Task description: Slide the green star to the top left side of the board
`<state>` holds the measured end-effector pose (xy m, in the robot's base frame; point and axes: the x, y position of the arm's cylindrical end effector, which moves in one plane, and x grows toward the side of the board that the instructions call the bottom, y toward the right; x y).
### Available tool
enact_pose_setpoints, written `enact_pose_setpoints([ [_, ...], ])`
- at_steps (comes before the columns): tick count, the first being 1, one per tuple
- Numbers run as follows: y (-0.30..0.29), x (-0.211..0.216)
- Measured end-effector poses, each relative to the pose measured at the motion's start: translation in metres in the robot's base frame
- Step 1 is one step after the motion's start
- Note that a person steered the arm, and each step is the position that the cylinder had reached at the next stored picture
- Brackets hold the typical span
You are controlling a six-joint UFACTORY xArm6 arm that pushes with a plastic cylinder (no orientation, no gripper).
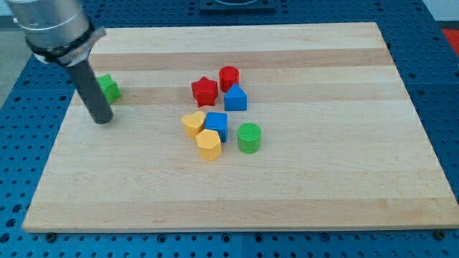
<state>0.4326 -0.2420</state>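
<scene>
**Inspector:** Camera view covers the whole wooden board [237,186], resting on a blue perforated counter [14,143]. Report the task item.

**Assistant:** The green star [109,87] sits at the far left of the board, close to the left edge. The dark rod partly covers its left side.

**Inspector:** And the tool?

**Assistant:** My tip [103,120] is down on the board just near and slightly left of the green star. Whether rod and star touch, I cannot tell. No claw is fitted, so there is no spread or pinch to report; the arm ends in the plain rod.

**Inspector:** Other items?

**Assistant:** A cluster stands around the board's centre, well apart from the star. On its far side: a red star [204,90], a red cylinder [229,77] just right of it, and a blue triangular block [235,98] in front of the cylinder. On its near side: a yellow heart [192,124], a blue cube [216,125] touching its right, a yellow hexagonal block [209,145] nearest the viewer, and a green cylinder [249,137] standing slightly apart to the right.
</scene>
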Motion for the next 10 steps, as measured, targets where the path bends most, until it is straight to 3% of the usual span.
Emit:
enact_pose_setpoints([
  [2, -0.008, -0.093],
  [5, 0.036, -0.081],
  [6, 0.036, -0.108],
  [7, 0.009, -0.132],
  [9, 0.006, -0.105],
  [10, -0.016, -0.122],
])
